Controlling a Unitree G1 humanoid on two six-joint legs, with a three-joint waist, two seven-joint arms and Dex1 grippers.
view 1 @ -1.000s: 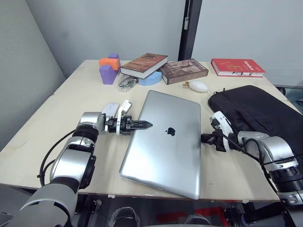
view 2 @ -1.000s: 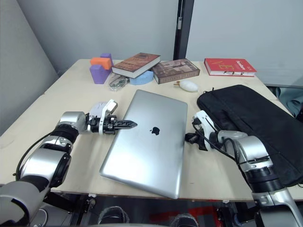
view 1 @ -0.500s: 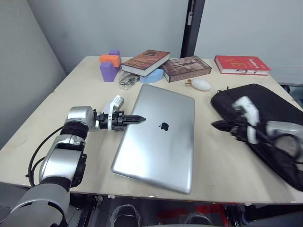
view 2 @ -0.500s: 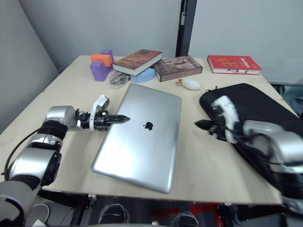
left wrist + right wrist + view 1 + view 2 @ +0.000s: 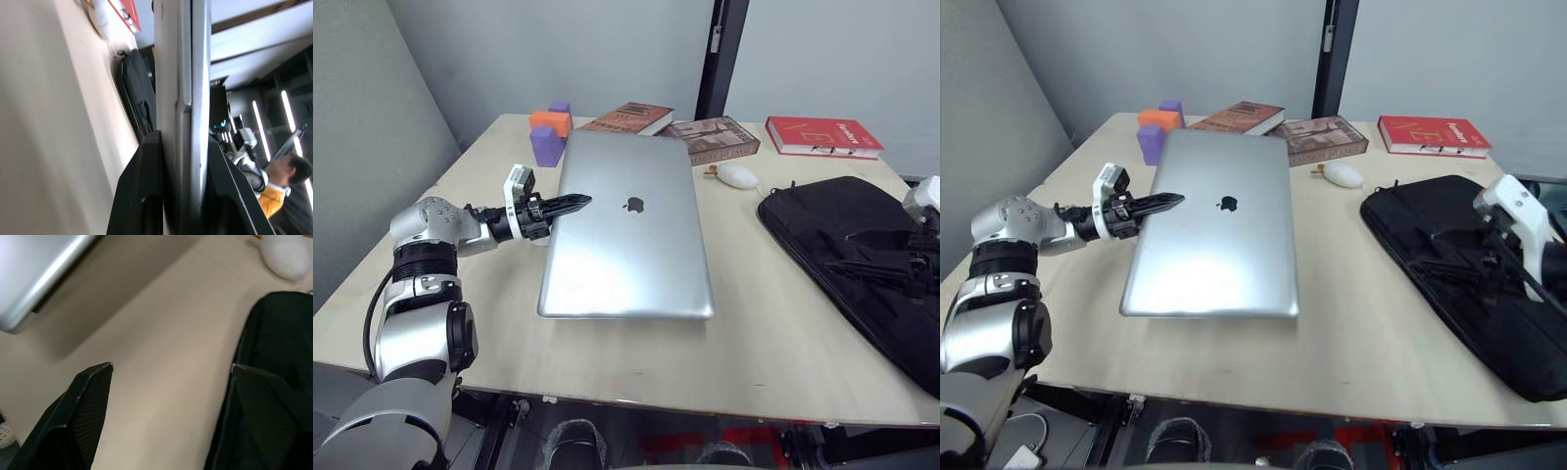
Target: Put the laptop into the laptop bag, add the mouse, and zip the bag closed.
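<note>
L gripper (image 5: 570,204) is clamped on the laptop's (image 5: 625,235) left edge, one finger above the lid and one below (wrist view shows the metal sandwiched between them). Laptop is lifted off the table (image 5: 773,333), roughly level, long axis running 12–6 o'clock, logo up. Bag (image 5: 847,255) lies flat at 3 o'clock from the laptop, well apart, its long axis slanting toward 4–5. R gripper (image 5: 168,369) hovers over the bag's near-left edge, fingers spread, grasping nothing. So the laptop must travel toward 3 o'clock; R arm is nearer the bag, prob. best placed to hold its mouth open. Mouse: can't pick it out for sure.
</note>
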